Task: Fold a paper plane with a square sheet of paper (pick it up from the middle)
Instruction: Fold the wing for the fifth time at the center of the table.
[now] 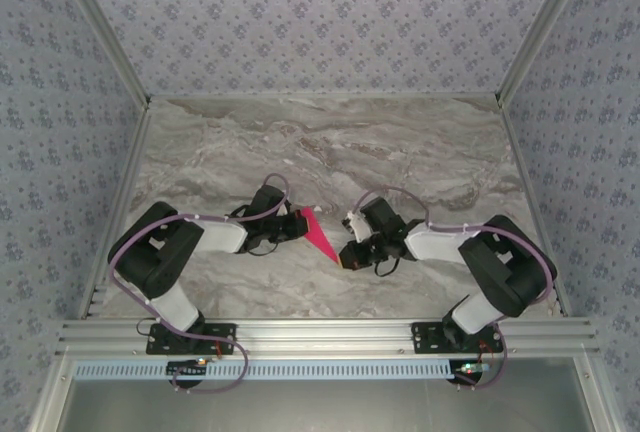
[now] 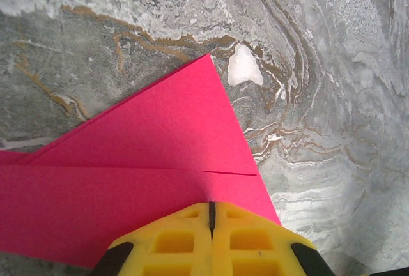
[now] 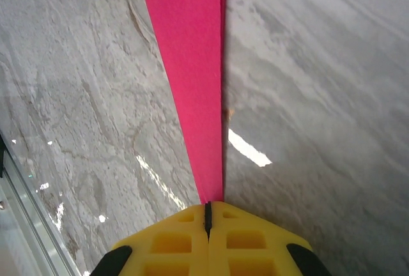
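Note:
The square sheet of paper, bright magenta-pink, is folded into a narrow pointed paper plane (image 1: 319, 236) between my two grippers at the middle of the marble table. My left gripper (image 1: 303, 223) is shut at its wide upper end. In the left wrist view the yellow jaws (image 2: 211, 206) meet on the pink layers (image 2: 160, 135), which show a straight crease and a pointed corner. My right gripper (image 1: 343, 255) is shut on the narrow near tip. In the right wrist view the pink strip (image 3: 192, 65) runs straight out from the closed jaws (image 3: 207, 206).
The grey-brown marble table (image 1: 400, 142) stretches open behind the grippers. Patterned walls (image 1: 320, 12) with metal posts close it in at the back and both sides. An aluminium rail (image 1: 320, 334) carrying both arm bases runs along the near edge.

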You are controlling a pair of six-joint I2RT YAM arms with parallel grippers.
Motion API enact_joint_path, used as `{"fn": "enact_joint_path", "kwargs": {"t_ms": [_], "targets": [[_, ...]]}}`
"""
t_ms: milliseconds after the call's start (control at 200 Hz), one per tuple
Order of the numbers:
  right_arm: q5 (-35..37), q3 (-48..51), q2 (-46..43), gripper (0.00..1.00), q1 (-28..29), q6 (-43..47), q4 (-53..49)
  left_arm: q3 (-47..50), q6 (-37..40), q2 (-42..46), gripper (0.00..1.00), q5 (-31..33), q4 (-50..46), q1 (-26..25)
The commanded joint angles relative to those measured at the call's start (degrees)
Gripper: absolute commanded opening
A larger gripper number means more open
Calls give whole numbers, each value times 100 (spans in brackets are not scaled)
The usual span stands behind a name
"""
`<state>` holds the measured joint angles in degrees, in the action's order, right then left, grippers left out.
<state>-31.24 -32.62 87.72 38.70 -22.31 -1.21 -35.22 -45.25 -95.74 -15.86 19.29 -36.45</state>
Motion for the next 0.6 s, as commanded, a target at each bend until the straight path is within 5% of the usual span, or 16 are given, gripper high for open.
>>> {"fn": "enact_joint_path", "kwargs": {"t_ms": [0, 370, 600], "targets": [[200, 280, -92, 0, 27, -108, -1170, 1, 139, -146, 0, 557, -802, 95], [122, -680, -312, 0, 54, -173, -609, -132, 201, -254, 0, 373, -690, 94], [57, -1538, 789, 0, 96, -233, -94, -107, 203, -253, 0, 355, -663, 83]]}}
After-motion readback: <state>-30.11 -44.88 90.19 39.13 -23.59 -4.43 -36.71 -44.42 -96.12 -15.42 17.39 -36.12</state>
